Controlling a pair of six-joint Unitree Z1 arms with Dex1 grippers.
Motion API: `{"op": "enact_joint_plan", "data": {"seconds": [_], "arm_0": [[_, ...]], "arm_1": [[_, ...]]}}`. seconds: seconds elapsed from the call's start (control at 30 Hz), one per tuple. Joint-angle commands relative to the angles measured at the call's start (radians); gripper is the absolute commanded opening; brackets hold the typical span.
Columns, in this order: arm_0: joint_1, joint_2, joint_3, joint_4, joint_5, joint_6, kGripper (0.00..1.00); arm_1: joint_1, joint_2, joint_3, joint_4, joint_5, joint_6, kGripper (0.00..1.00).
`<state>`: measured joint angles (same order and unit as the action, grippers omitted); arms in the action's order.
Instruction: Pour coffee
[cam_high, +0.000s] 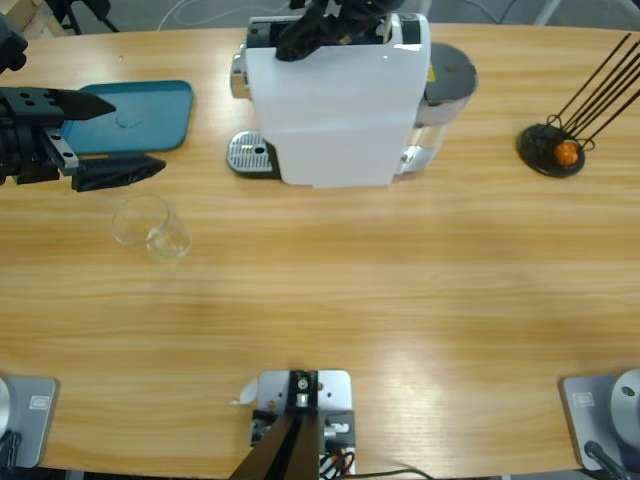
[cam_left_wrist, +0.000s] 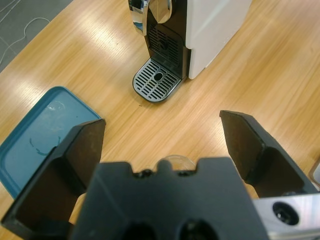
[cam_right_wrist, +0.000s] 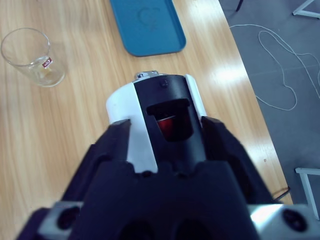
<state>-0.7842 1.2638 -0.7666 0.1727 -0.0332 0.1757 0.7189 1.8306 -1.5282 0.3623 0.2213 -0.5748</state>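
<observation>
Right, no coffee visible anywhere yet: the clear drinking glass (cam_high: 150, 226) stands empty on the wooden tabletop (cam_high: 400, 300), well apart from the white capsule coffee machine (cam_high: 335, 110) and its slotted metal drip tray (cam_high: 250, 155).

Handling guess: glass is light, rigid, slick and breakable. Take it mid-wall across its width, moderate squeeze, keep it upright once filled.

Left gripper (cam_high: 112, 135) hangs just beside the glass with its jaws released wide, nothing between them. Right gripper (cam_high: 325, 25) sits at the machine's top, its jaws mostly open.

Views differ:
- Right wrist view alone shows a red capsule (cam_right_wrist: 167, 125) in the open slot, plus a small red mark on the glass.
- Left wrist view alone shows the black spout face above the drip tray.
- High view alone shows the black wire capsule stand (cam_high: 560, 140) with one orange capsule, far from the blue plastic tray (cam_high: 140, 115).
</observation>
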Motion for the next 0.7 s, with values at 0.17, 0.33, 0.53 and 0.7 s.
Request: {"op": "enact_joint_plan", "data": {"seconds": [0.17,0.33,0.53,0.7], "arm_0": [[0.003,0.006,-0.012,-0.012,-0.011,-0.019,1.0],[0.003,-0.047,0.0,-0.01,0.0,-0.022,1.0],[0.003,-0.114,0.034,0.02,0.019,-0.021,1.0],[0.003,-0.14,0.035,0.022,0.017,0.006,0.987]], "arm_1": [[0.159,-0.105,-0.019,0.029,-0.025,0.184,0.0],[0.267,-0.253,0.16,-0.026,-0.165,0.418,0.0],[0.263,-0.557,0.497,-0.103,-0.654,0.761,0.0],[0.093,-0.508,0.472,-0.193,-0.787,0.858,0.0]]}}
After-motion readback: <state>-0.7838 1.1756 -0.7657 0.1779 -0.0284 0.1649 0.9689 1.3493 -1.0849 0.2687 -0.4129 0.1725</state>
